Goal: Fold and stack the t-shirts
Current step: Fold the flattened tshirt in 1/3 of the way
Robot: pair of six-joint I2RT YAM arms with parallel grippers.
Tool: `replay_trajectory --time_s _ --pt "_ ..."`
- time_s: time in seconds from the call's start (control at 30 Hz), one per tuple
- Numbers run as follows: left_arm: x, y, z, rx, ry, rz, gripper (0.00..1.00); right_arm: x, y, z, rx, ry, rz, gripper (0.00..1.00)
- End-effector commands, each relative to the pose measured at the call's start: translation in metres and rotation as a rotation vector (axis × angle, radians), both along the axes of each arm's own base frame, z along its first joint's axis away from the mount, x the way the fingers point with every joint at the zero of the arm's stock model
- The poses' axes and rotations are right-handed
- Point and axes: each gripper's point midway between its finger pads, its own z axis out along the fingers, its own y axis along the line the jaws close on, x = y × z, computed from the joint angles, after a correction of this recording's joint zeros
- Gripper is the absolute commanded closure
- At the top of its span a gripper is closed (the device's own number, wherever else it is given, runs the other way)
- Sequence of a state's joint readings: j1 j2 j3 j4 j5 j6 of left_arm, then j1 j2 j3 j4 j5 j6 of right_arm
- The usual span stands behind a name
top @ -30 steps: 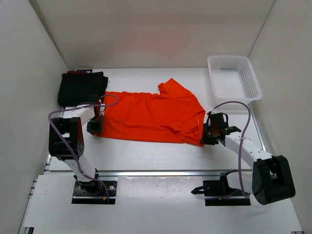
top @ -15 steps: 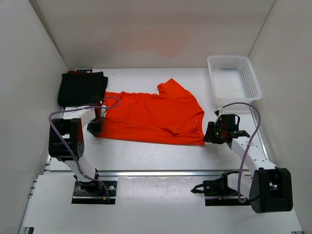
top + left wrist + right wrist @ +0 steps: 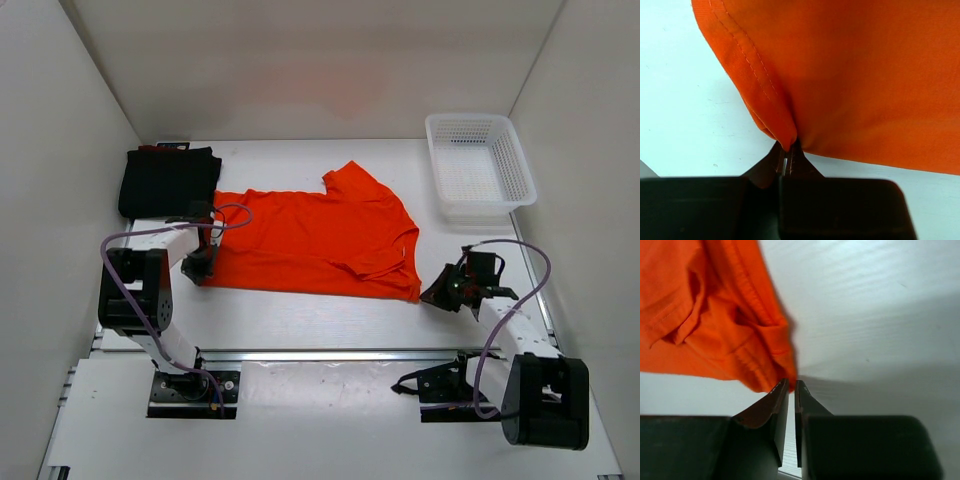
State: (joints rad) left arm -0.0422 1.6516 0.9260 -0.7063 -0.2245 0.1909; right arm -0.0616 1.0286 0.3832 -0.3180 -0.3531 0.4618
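The orange t-shirt [image 3: 320, 238] lies spread flat across the middle of the table. My left gripper [image 3: 203, 264] is at its near left corner, and in the left wrist view it [image 3: 788, 147] is shut on a pinch of the orange hem [image 3: 785, 131]. My right gripper [image 3: 432, 296] is at the shirt's near right corner. In the right wrist view it [image 3: 792, 382] is closed to a thin slit, with the bunched orange corner [image 3: 771, 371] drawn into its tips. The black t-shirt [image 3: 168, 180] lies folded at the back left, and a sliver of dark red cloth [image 3: 150, 148] shows behind it.
A white mesh basket [image 3: 515, 168] stands at the back right. White walls enclose the table on the left, back and right. Both arm bases sit at the near edge, with purple cables looping over the arms.
My left gripper has shut on the shirt's near left corner. My right gripper has stayed by the shirt's near right corner, narrowing slightly.
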Motion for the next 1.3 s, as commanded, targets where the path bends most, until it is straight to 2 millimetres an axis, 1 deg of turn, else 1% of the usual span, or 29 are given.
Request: replay_trajectory --time_s 0.0,0.07,0.13,0.23,0.27,0.33,0.37,0.4,0.5,0.53,0.57,0.6,0.67,0.73,0.77,0.8,0.83,0.87,0.9,0.93,0.97,1.03,1.1,1.13,1.2,1.23,1.27 --pt "-0.011 -0.004 0.002 -0.019 0.013 -0.008 1.00 0.015 -0.005 0.011 0.062 -0.042 -0.147 0.95" --pt "-0.014 -0.003 0.002 -0.016 0.016 -0.005 1.00 0.019 -0.009 0.017 0.033 -0.060 -0.173 0.95" --pt "-0.010 -0.003 0.004 -0.025 0.000 0.001 1.00 0.021 -0.012 0.021 0.034 -0.078 -0.206 0.95" --pt "-0.011 -0.003 0.004 -0.017 0.000 -0.006 1.00 0.017 -0.008 0.014 0.061 -0.050 -0.197 0.91" --pt "-0.012 -0.004 0.002 -0.019 0.002 -0.007 1.00 0.013 -0.002 0.011 0.074 -0.032 -0.178 0.87" --pt "-0.012 -0.004 0.003 -0.014 0.006 -0.009 1.00 0.010 -0.006 0.004 0.039 -0.004 -0.192 0.86" --pt "-0.015 -0.003 0.003 -0.015 0.018 -0.007 1.00 0.006 -0.003 0.000 0.034 0.011 -0.181 0.86" --pt "-0.012 -0.003 0.004 -0.015 0.002 -0.004 1.00 0.009 -0.005 0.000 0.011 -0.003 -0.189 0.85" --pt "-0.013 -0.002 0.004 -0.010 0.002 -0.008 1.00 0.015 -0.005 -0.001 -0.004 -0.018 -0.175 0.83" --pt "-0.016 -0.002 0.003 -0.006 0.012 -0.016 1.00 0.018 -0.005 -0.002 -0.008 -0.006 -0.166 0.83" --pt "-0.012 -0.002 0.005 -0.008 0.002 -0.014 1.00 0.020 -0.004 -0.003 -0.016 0.013 -0.158 0.83" --pt "-0.013 -0.001 0.006 -0.006 0.002 -0.013 1.00 0.019 -0.007 -0.006 -0.031 0.023 -0.154 0.83" --pt "-0.012 -0.002 0.006 -0.018 -0.004 -0.003 1.00 0.019 0.000 -0.010 -0.067 0.052 -0.110 0.82" --pt "-0.014 -0.001 0.006 -0.014 -0.005 -0.001 1.00 0.018 -0.005 -0.015 -0.098 0.072 -0.130 0.82" --pt "-0.016 -0.003 0.004 -0.019 0.007 -0.011 1.00 0.020 -0.005 -0.013 -0.106 0.059 -0.116 0.83" --pt "-0.015 -0.002 0.003 -0.015 0.001 -0.009 1.00 0.020 -0.004 -0.013 -0.107 0.069 -0.107 0.82" --pt "-0.012 -0.003 0.006 -0.020 -0.011 -0.010 1.00 0.020 -0.004 -0.013 -0.114 0.071 -0.099 0.81" --pt "-0.014 -0.001 0.005 -0.015 -0.006 0.000 1.00 0.017 -0.001 -0.014 -0.126 0.089 -0.081 0.81" --pt "-0.013 -0.001 0.006 -0.018 -0.010 -0.002 1.00 0.013 0.002 -0.014 -0.141 0.106 -0.055 0.83" --pt "-0.014 -0.003 0.006 -0.022 -0.011 -0.001 1.00 0.012 0.003 -0.015 -0.157 0.121 -0.043 0.92" --pt "-0.015 -0.001 0.005 -0.013 -0.004 0.002 1.00 0.007 -0.001 -0.019 -0.187 0.144 -0.047 1.00" --pt "-0.015 0.000 0.005 -0.014 -0.002 0.003 1.00 0.002 -0.001 -0.022 -0.184 0.170 -0.041 1.00" --pt "-0.017 0.003 0.005 0.005 0.008 -0.007 1.00 0.000 -0.009 -0.022 -0.192 0.186 -0.065 1.00" --pt "-0.017 0.006 0.005 0.015 0.011 -0.014 1.00 0.002 -0.020 -0.020 -0.213 0.185 -0.083 1.00" --pt "-0.015 0.018 0.011 0.054 0.006 -0.009 1.00 0.007 -0.035 -0.011 -0.251 0.165 -0.081 1.00" --pt "-0.018 0.020 0.014 0.058 0.016 -0.027 1.00 0.009 -0.050 -0.005 -0.260 0.164 -0.123 1.00" --pt "-0.018 0.023 0.015 0.065 0.018 -0.037 1.00 0.012 -0.057 -0.001 -0.292 0.150 -0.112 1.00"
